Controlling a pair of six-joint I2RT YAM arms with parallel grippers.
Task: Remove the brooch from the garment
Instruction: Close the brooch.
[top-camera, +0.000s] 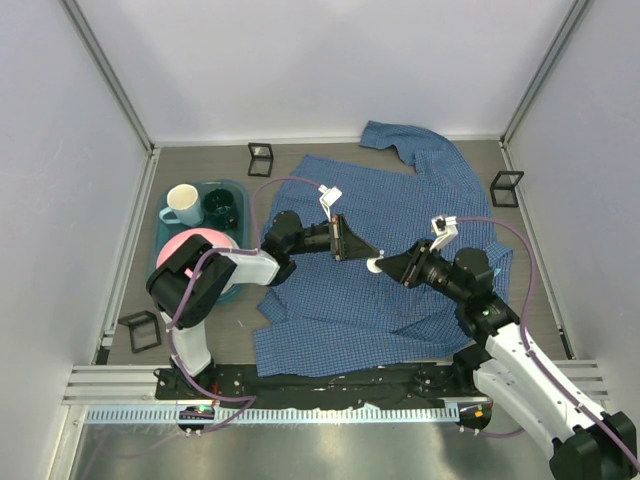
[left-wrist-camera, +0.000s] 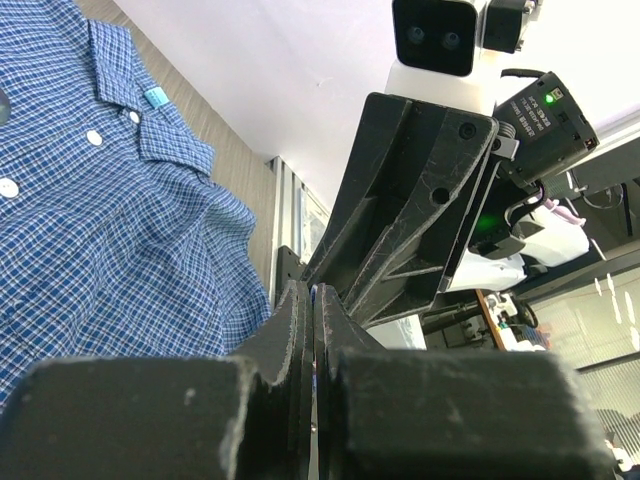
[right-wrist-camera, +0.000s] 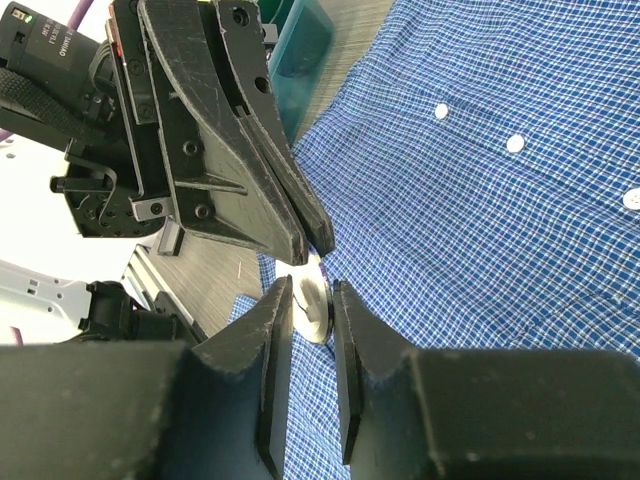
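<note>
The blue checked shirt (top-camera: 400, 200) lies spread over the table, collar at the right. A small white round brooch (top-camera: 373, 266) is held up above its middle. My right gripper (top-camera: 385, 264) comes in from the right. In the right wrist view its fingers (right-wrist-camera: 275, 330) are closed on either side of the brooch (right-wrist-camera: 314, 310). My left gripper (top-camera: 370, 253) reaches in from the left, its tips (right-wrist-camera: 322, 238) holding the brooch by its edge. In the left wrist view it (left-wrist-camera: 315, 295) is shut, with a thin gap between the fingers. The shirt (left-wrist-camera: 90, 230) lies behind it.
A teal tray (top-camera: 205, 188) at the left holds a white mug (top-camera: 183, 205), a dark green cup (top-camera: 221, 207) and a pink bowl (top-camera: 195, 245). Small black frames stand at the back (top-camera: 260, 158), right (top-camera: 507, 187) and front left (top-camera: 140, 330). Walls enclose the table.
</note>
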